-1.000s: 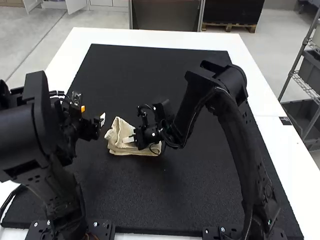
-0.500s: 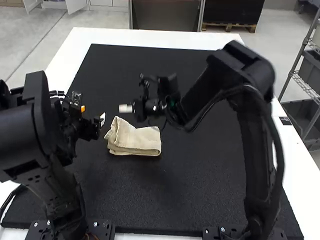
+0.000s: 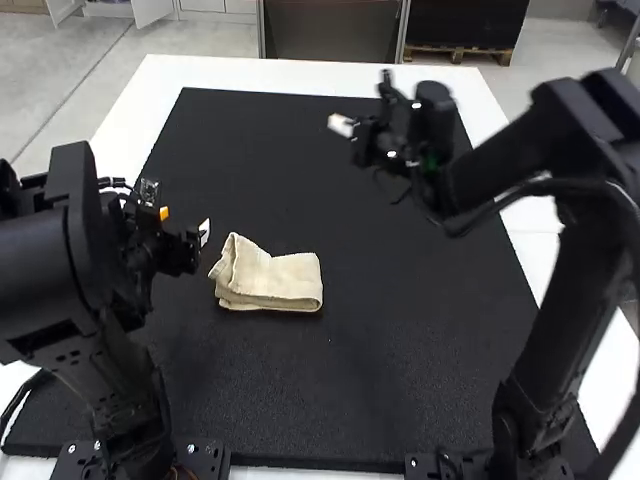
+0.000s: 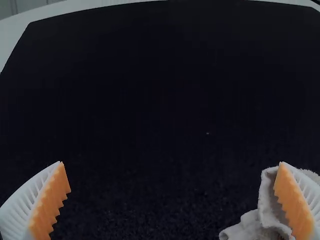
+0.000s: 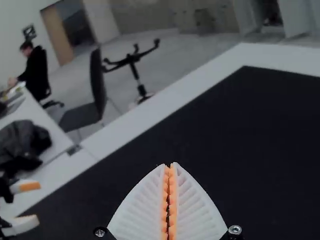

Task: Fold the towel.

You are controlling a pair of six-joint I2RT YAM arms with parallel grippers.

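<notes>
Towel [image 3: 270,280] lying folded — left gripper [image 3: 185,224] gaping wide beside it, right gripper [image 3: 341,125] hanging beyond it, pinched narrow.

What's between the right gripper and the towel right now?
In the high view, just bare black mat shows between the right gripper and the folded towel.

A black mat [image 3: 260,150] lies flat on a white table [image 3: 300,75]. Its surface looks grainy (rather like fine rubber).
</notes>
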